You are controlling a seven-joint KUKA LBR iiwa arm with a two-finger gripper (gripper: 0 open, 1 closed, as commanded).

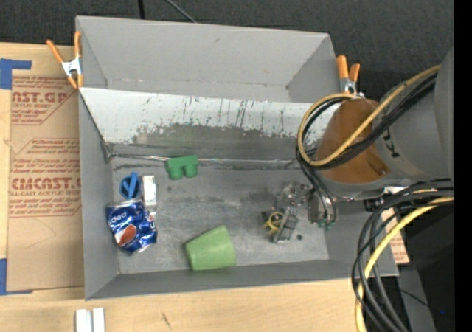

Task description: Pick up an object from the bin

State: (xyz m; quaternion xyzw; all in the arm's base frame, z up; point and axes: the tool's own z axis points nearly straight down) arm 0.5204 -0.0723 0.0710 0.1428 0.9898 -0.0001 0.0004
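Hand (283, 223) low, lower right of bin (199, 65); grip state cannot tell. Likely approach step. Next needs target under hand; green cup (210, 249) nearest, leftward.

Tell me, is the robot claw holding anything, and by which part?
I can't tell. The gripper is low at the right side of the bin, apart from the green cup and the crushed blue can.

Pepsi globe logo on the crushed blue can (131, 226), lower left.
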